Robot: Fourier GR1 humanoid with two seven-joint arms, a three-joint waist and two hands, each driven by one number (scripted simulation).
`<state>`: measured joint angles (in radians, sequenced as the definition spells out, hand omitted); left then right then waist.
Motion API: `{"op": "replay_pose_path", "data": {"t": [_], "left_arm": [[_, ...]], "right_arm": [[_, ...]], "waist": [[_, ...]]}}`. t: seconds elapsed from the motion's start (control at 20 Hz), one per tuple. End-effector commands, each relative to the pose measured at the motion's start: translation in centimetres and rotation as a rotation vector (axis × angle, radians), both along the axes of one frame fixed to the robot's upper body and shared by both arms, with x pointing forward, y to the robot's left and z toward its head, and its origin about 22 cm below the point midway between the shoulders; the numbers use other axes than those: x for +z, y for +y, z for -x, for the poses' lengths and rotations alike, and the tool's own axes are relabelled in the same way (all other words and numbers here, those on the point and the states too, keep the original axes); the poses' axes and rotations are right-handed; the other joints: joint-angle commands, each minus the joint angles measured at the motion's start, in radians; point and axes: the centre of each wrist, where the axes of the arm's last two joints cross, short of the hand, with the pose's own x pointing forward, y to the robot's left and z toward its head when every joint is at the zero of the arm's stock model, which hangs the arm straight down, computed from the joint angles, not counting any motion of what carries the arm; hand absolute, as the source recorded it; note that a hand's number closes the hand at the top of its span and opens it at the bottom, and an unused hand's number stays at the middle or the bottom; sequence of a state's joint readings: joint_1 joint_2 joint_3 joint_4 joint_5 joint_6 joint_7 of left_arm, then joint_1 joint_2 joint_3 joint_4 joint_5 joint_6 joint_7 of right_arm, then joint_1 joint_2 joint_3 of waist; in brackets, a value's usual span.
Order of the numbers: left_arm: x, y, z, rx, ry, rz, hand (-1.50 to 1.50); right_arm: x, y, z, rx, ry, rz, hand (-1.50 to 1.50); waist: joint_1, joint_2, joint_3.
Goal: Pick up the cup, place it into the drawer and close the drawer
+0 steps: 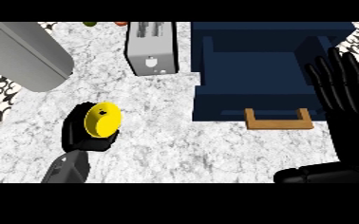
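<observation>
Cup [103, 119] in left hand [85, 140], drawer [231, 108] open

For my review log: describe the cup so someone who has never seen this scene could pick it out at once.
On the white marbled counter, look to the lower left, far from the open dark blue drawer with its wooden handle. There the black left hand curls round the cup. It is the only bright yellow thing; the toaster beyond it is silver.

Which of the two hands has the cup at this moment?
The left hand, at the view's left, curled round the yellow cup. The right hand rests open, fingers straight, beside the open navy drawer.
</observation>
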<state>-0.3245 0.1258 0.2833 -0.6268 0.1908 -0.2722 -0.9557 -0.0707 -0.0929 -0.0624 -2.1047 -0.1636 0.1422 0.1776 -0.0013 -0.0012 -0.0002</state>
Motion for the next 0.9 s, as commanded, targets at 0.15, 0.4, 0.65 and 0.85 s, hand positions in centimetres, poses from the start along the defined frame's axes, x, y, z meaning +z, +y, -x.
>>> {"op": "replay_pose_path", "data": {"t": [0.15,0.4,0.65,0.85], "left_arm": [[5.1,-1.1,-1.8,-0.149,-0.148,-0.018,1.50],[9.8,-4.2,-3.0,-0.228,-0.161,-0.018,1.50],[15.3,-9.4,-5.2,-0.270,-0.194,0.010,1.50],[18.6,-10.5,-6.1,-0.247,-0.210,0.009,1.50]], "right_arm": [[1.2,-0.5,0.4,-0.023,0.015,0.003,-1.50],[-0.3,-0.1,1.8,-0.010,0.021,-0.021,-1.50],[0.6,1.2,-1.0,-0.022,0.002,0.001,-1.50],[0.3,-1.2,-0.4,-0.002,-0.001,-0.008,-1.50]], "waist": [[0.012,-0.006,0.002],[0.007,-0.004,0.001],[0.006,-0.001,0.001],[-0.002,0.000,0.000]]}}
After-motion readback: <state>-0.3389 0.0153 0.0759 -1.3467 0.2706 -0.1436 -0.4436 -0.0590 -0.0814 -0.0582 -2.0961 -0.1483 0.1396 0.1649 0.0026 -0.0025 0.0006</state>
